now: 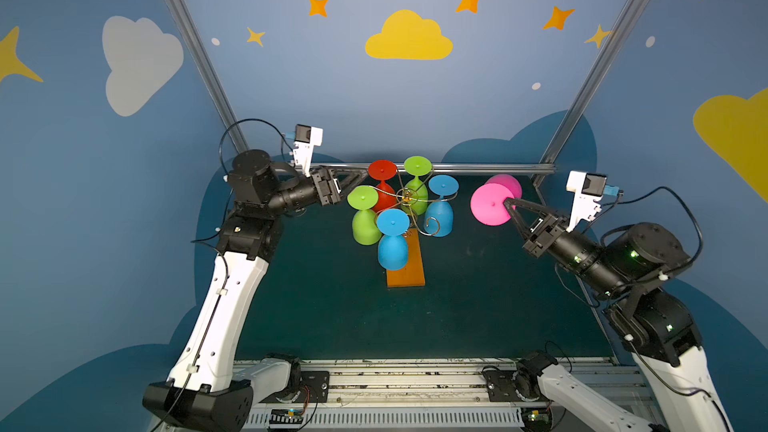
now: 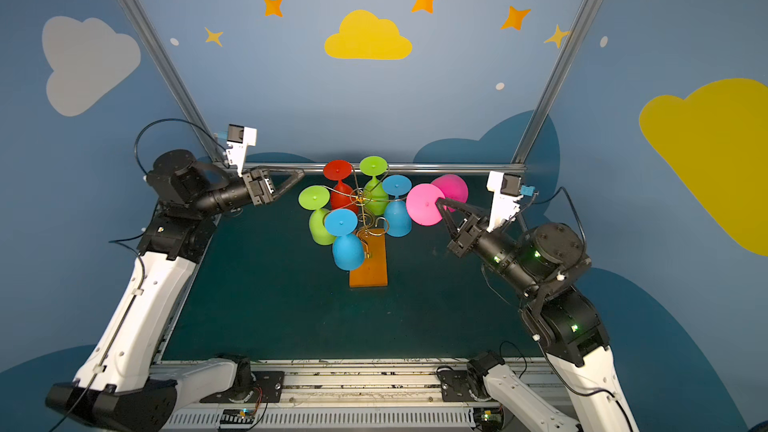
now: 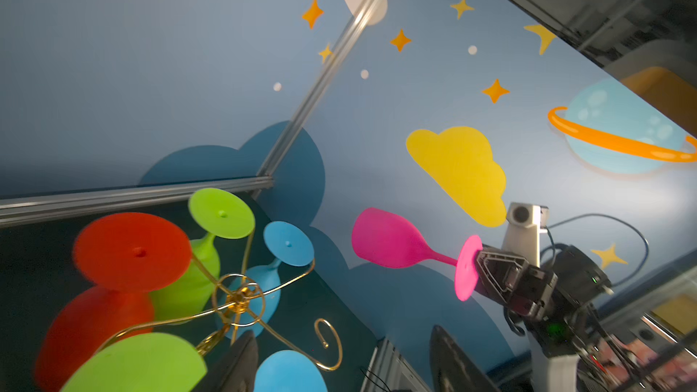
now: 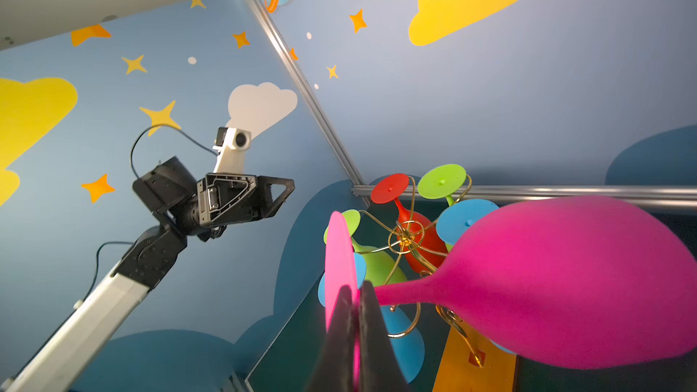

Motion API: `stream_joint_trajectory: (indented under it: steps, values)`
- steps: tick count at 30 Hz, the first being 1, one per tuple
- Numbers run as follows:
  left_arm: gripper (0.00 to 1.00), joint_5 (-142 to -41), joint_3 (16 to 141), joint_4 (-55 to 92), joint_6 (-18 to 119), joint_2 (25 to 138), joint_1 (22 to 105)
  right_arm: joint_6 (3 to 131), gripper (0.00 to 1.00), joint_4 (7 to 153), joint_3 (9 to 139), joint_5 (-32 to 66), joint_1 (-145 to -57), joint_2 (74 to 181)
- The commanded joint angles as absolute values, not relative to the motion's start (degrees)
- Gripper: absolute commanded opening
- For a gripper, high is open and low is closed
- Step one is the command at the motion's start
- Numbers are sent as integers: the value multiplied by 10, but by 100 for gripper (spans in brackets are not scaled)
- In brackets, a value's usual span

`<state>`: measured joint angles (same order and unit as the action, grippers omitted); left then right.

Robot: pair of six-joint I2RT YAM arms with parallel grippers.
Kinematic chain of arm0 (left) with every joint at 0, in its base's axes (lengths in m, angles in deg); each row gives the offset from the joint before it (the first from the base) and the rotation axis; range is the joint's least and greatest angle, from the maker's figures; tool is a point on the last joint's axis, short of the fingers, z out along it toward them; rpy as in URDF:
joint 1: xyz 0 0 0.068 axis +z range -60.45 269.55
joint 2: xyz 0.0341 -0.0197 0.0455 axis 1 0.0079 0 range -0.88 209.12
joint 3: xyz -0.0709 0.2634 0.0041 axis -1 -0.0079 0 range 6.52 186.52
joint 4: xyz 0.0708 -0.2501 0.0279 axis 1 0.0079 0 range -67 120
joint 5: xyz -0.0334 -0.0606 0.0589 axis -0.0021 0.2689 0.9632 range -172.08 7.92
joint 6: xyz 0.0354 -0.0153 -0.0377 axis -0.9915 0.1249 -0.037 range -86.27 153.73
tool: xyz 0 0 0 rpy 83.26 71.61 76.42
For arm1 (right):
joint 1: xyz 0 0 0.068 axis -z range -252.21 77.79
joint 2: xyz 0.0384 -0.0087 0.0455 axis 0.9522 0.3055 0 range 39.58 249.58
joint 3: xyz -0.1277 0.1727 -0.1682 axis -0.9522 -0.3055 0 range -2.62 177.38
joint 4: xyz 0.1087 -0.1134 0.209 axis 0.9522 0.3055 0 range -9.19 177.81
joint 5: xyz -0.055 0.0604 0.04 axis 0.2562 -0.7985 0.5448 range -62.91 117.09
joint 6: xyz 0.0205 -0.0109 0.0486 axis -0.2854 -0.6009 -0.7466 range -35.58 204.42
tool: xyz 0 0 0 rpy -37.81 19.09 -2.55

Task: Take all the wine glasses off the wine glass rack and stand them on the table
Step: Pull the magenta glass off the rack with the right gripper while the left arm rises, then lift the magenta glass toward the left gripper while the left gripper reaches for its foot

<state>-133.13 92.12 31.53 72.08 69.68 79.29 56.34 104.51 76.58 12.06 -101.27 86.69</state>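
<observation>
One matte pink wine glass (image 3: 392, 241) lies sideways, foot pinched by right hand (image 1: 508, 201); left hand (image 1: 361, 175) parted

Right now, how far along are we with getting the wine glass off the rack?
Done: the pink wine glass is clear of the wine glass rack, leaving one scroll arm bare. In hand: the right gripper is shut on its foot, holding it in the air beside the rack. Left: probably passing it to the left gripper, then setting it down. The left gripper stands open near the red glass, holding nothing.
</observation>
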Motion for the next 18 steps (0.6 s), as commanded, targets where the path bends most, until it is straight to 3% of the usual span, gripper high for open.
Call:
stream_joint_trajectory:
  steps: [1, 18]
  values:
    - [70, -1386, 975, 300, 730, 725, 747, 622, 0, 1067, 808, 52, -1012, 903]
    - [66, -1427, 1074, 251, 736, 862, 601, 597, 0, 1004, 841, -35, -1016, 980]
